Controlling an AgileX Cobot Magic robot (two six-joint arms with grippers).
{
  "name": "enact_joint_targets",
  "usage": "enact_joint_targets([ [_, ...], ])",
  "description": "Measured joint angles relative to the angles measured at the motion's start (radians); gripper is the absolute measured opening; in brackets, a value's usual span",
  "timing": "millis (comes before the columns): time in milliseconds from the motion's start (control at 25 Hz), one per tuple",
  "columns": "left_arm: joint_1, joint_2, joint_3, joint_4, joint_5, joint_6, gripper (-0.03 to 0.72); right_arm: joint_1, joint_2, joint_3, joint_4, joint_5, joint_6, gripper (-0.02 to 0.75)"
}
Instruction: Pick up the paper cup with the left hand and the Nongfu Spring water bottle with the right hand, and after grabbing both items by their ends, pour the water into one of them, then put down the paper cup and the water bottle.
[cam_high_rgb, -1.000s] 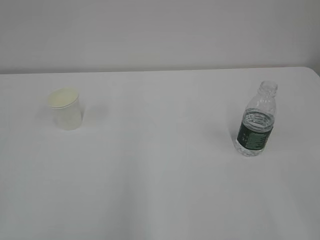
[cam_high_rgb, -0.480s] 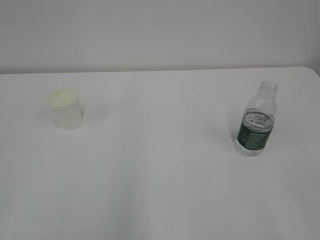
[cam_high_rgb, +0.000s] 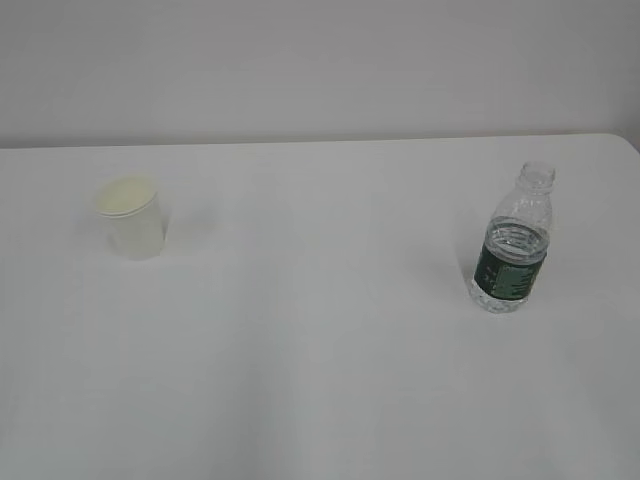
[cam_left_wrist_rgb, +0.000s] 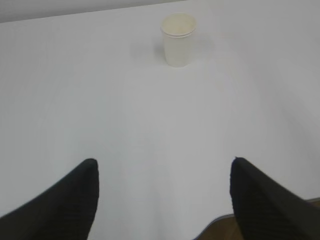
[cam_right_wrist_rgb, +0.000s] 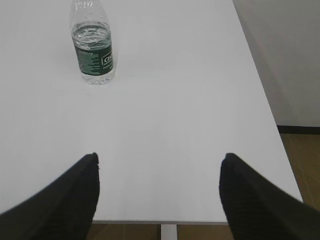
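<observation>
Since each arm takes one item, the paper cup (cam_high_rgb: 131, 218) stands far left and the Nongfu Spring water bottle (cam_high_rgb: 514, 243) right, well apart on the table (cam_high_rgb: 320, 360). The left hand (cam_left_wrist_rgb: 162, 192) and right hand (cam_right_wrist_rgb: 159, 187) wait near, fingers wide, empty.

A plain white table (cam_high_rgb: 320, 350) carries two things, both upright. The Nongfu Spring water bottle (cam_high_rgb: 512, 250), uncapped and partly filled with water (cam_high_rgb: 516, 238), stands near the table's right edge. The paper cup (cam_high_rgb: 131, 217) stands well apart from the bottle, far to its left and slightly farther back.
</observation>
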Motion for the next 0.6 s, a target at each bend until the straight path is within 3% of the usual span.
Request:
enact_joint_targets([
  [600, 0.000, 0.000, 0.000, 0.000, 0.000, 0.000, 0.587, 0.000, 0.000, -0.016, 0.025, -0.016, -0.002, 0.571],
])
